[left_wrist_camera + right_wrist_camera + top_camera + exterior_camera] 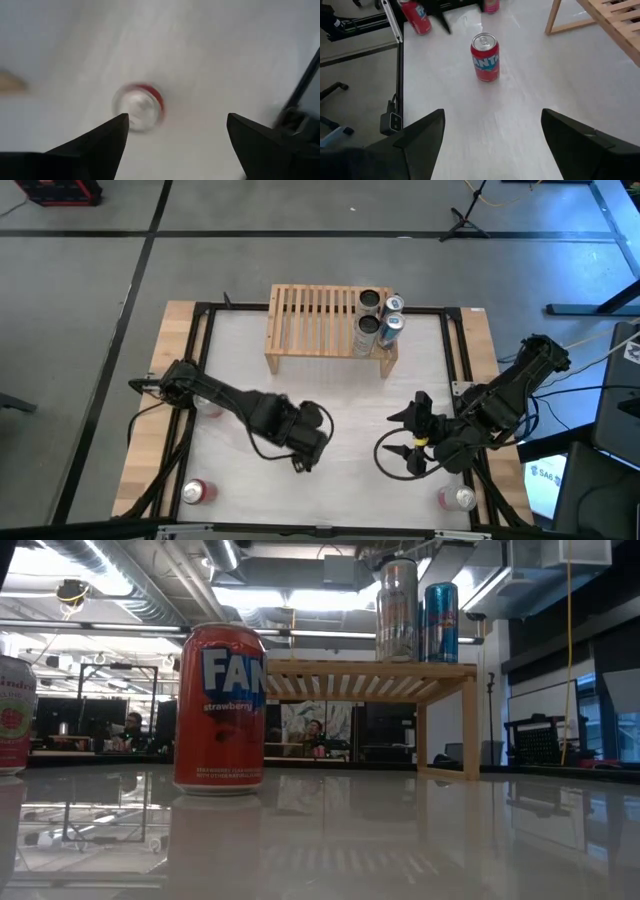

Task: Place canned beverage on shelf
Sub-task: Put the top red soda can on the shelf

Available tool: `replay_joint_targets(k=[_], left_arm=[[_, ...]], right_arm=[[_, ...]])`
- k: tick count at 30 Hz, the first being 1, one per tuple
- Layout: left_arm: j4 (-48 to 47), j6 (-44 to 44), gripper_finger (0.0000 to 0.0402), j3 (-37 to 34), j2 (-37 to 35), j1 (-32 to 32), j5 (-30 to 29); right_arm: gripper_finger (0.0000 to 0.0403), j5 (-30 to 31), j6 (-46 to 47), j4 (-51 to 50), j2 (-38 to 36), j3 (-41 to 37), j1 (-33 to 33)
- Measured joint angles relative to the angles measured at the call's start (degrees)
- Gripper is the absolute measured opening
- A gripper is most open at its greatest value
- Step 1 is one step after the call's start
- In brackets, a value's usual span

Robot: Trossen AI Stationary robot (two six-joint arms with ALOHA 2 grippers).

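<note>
Your left gripper (175, 137) hangs with its fingers (102, 140) spread apart and nothing between them. It looks straight down on the top of a red can (139, 106) standing on the white table (210, 55) (the picture is blurred, so you cannot read how high above the can it is). From above, that gripper (305, 442) sits left of centre on the table, the arm stretching back toward the left edge.

Your right gripper (492, 135) is also open and empty, fingers (422, 132) wide. Ahead of it, well clear of the fingertips, a red Fanta can (485, 57) stands upright on the table. From above, this gripper (412, 438) is right of centre, facing left.

More red cans stand around the table: one at the near left corner (194, 492), one at the near right corner (457, 498), one by the left arm (208, 406).

The shelf (310, 328) stands at the far edge, centred. Four cans are grouped on its right end: two silver (372, 303) and two blue (393, 305). The rest of its slatted top is bare. In the low view, a Fanta can (220, 708) stands close to the camera, left of the shelf (370, 680).
</note>
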Motion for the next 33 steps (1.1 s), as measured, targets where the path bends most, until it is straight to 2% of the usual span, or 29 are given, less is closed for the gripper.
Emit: replay_joint_targets(k=[6,10,13,19,33], left_arm=[[1.7,-18.9,0.0326,-0.4,0.5,-3.9,-0.5],[0.3,-35.1,0.0326,-2.8,0.5,-3.7,-0.7],[1.0,-42.3,0.0325,-5.6,0.5,-3.0,-0.6],[1.2,-45.2,0.0323,-9.3,0.6,-0.8,0.2],[4.9,-45.9,0.0322,-16.1,0.6,2.2,-0.9]], right_arm=[[0.0319,-0.4,0.0,-4.2,-3.6,0.0,0.0],[0.0319,-0.5,-1.3,-5.6,-5.3,0.0,0.0],[0.0319,-0.8,-2.5,-5.6,-6.1,0.0,0.0],[0.0319,-2.2,-2.8,-5.6,-6.1,0.0,0.0],[0.0319,-4.6,-2.9,-5.6,-6.1,0.0,0.0]])
